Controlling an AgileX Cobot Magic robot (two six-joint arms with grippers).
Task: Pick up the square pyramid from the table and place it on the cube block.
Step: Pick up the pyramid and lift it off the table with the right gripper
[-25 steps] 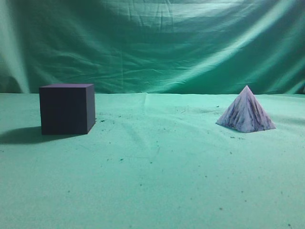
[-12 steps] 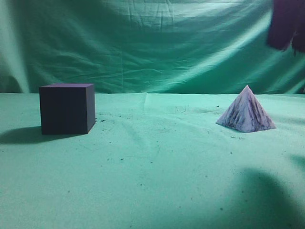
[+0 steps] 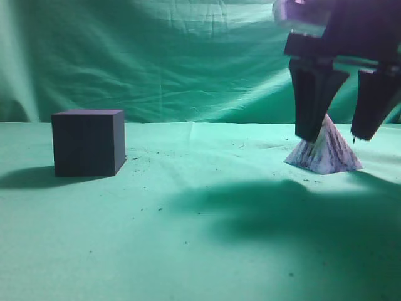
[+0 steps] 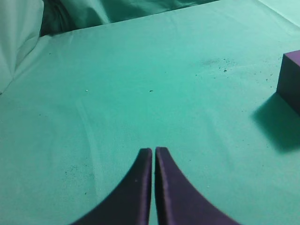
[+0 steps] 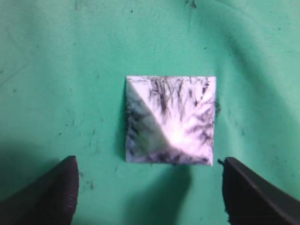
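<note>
The white marbled square pyramid (image 3: 326, 152) stands on the green table (image 3: 200, 238) at the right. It also shows from above in the right wrist view (image 5: 170, 120). My right gripper (image 3: 338, 137) hangs open over the pyramid, its fingers spread wide and nearer the camera than it; in the right wrist view (image 5: 150, 190) the jaws stand wider than the base. The dark purple-black cube block (image 3: 88, 142) stands at the left, apart from the pyramid; its corner shows in the left wrist view (image 4: 289, 78). My left gripper (image 4: 153, 151) is shut and empty over bare cloth.
A green cloth backdrop (image 3: 188, 56) hangs behind the table. Small dark specks dot the cloth. The right arm throws a broad shadow (image 3: 282, 207) on the table in front of the pyramid.
My right gripper has come down from the upper right corner to just above the pyramid, jaws open. Its shadow has spread across the cloth. Cube and pyramid have not moved.
</note>
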